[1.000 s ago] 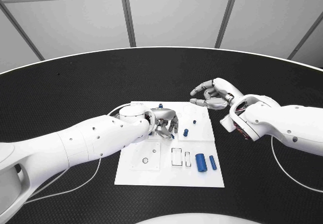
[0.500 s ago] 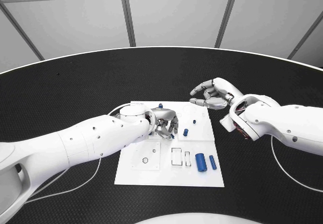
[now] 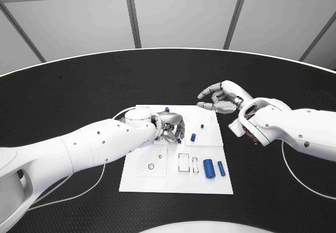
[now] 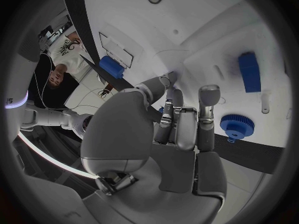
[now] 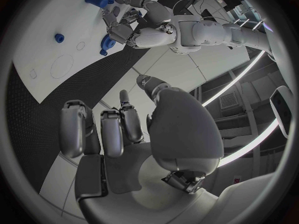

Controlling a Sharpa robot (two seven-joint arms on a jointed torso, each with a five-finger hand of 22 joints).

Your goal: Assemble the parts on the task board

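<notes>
The left robot hand (image 3: 170, 128) curls down onto the task board (image 3: 140, 182), apparently working a small blue part (image 4: 163, 109) between its fingertips, though I cannot tell if it truly holds it. The right robot hand (image 3: 223, 98) hovers empty, fingers loosely curled, over the worktop (image 3: 84, 87) beyond the board's far right corner, probably waiting. A blue gear (image 4: 236, 125) and block (image 4: 249, 71) lie beside the left hand; two blue cylinders (image 3: 209, 168) rest near right.

- The left hand (image 3: 170, 127) covered part of the task board (image 3: 143, 182).
- Whatever its curled fingers (image 4: 186, 127) held stayed hidden.
</notes>
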